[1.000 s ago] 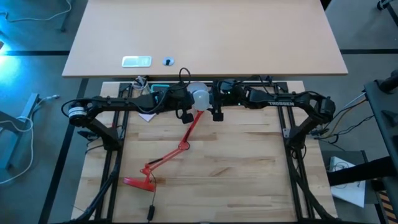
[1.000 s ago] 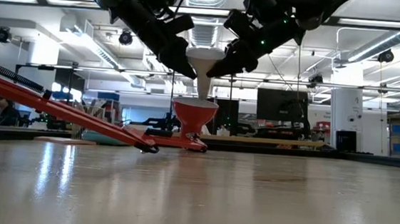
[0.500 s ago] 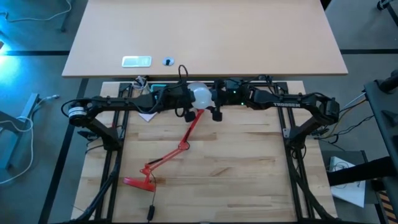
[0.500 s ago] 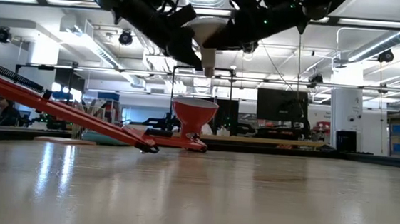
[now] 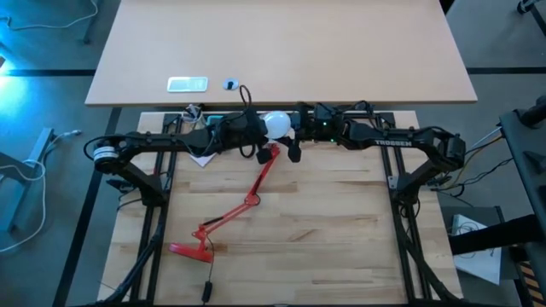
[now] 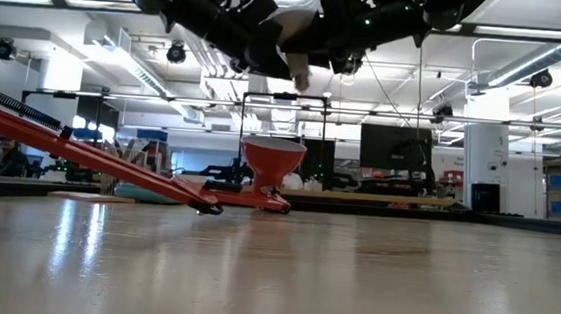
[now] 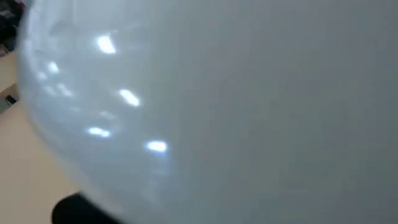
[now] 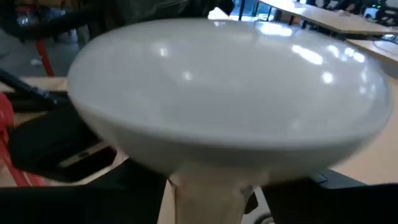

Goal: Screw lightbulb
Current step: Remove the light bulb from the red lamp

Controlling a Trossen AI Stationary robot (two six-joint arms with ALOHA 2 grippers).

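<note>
Both arms stretch level along the far edge of the wooden table (image 5: 324,222) and meet at its middle. The left gripper (image 5: 253,136) reaches in from the left, and whether its jaws are spread or pinching cannot be told. The white lightbulb (image 5: 276,124) sits between the two grippers, raised well above the red desk lamp's shade (image 6: 272,159), neck pointing down. The right gripper (image 5: 294,141) meets it from the right; its jaw state cannot be told either. The lamp's jointed arm (image 5: 247,199) lies across the boards. Beyond stands a lit workshop with benches.
</note>
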